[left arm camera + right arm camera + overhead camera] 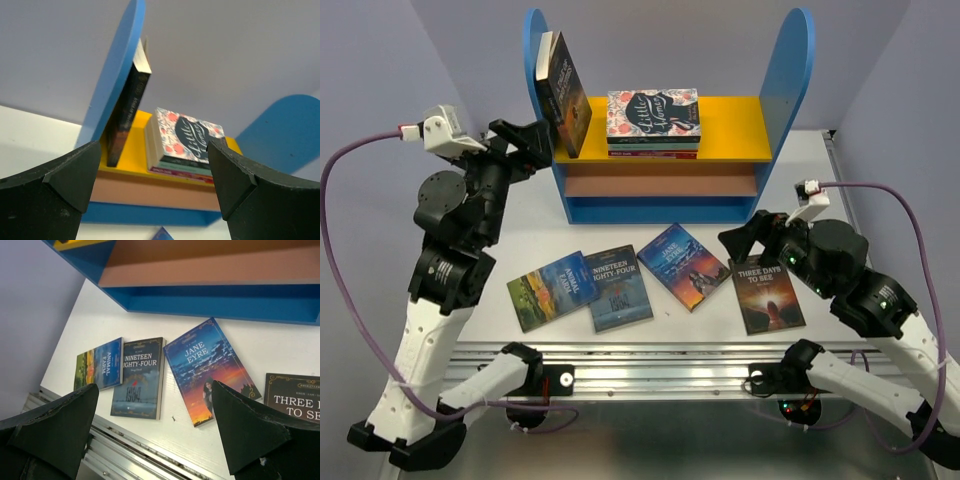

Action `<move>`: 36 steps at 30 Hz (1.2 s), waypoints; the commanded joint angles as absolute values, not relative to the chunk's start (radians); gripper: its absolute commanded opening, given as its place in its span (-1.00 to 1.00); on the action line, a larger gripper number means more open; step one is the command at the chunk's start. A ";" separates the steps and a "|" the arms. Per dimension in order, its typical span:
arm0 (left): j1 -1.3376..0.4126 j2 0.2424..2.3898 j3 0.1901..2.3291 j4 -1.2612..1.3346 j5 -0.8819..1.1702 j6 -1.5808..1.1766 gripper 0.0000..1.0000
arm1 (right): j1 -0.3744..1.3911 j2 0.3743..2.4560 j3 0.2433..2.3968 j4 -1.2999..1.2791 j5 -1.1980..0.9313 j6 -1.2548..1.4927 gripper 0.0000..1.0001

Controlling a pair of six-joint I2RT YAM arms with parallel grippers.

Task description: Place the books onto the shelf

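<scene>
Books are gripped by neither arm. The left gripper is seen spread wide with nothing between its fingers. It is raised level with the yellow upper board and pointed at the shelf from the shelf's left side. The left arm is folded upward, its elbow bent sharply over the table. Just beyond those fingertips, 1 dark book is stood on the yellow board, tilted so that it leans against the left blue side panel. On the same board, apart from that book, a floral "Little Women" stack is laid flat.

The right gripper is likewise held wide and empty (its fingers frame the table in the wrist view). It is held well above the table in front of the shelf's right end, with the right arm kept lower than the left. Below it, 4 paperbacks are laid face up in a row on the table: "Three Days to See" nearest the right gripper, then "Jane Eyre", "Nineteen Eighty-Four" and the green-landscape one.
</scene>
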State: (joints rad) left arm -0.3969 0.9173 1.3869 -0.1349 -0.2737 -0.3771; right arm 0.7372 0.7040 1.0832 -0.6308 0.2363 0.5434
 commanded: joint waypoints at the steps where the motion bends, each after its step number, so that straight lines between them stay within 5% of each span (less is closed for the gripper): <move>1: -0.396 0.861 1.324 -0.230 -0.094 -0.483 0.98 | 0.741 0.687 1.080 -0.637 0.219 0.519 1.00; 8: -0.402 0.764 0.872 -0.112 0.297 -0.730 0.98 | 0.741 0.705 0.964 -0.664 0.250 0.583 1.00; 16: -0.592 0.672 0.554 0.061 0.217 -0.959 0.98 | 0.741 0.865 0.844 -0.566 0.324 0.591 1.00; 28: -0.863 0.925 0.488 0.245 0.025 -1.141 0.98 | 0.661 1.109 0.813 -0.410 0.284 0.479 1.00; 36: -1.025 1.222 0.592 0.278 -0.126 -1.322 0.98 | 0.425 1.152 0.707 -0.224 -0.039 0.420 1.00</move>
State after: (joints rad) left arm -0.9951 1.1652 0.5293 0.2150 -0.0364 -1.2209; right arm 0.4614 1.1400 0.7338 -0.3588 0.1173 0.4694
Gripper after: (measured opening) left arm 0.986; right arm 0.998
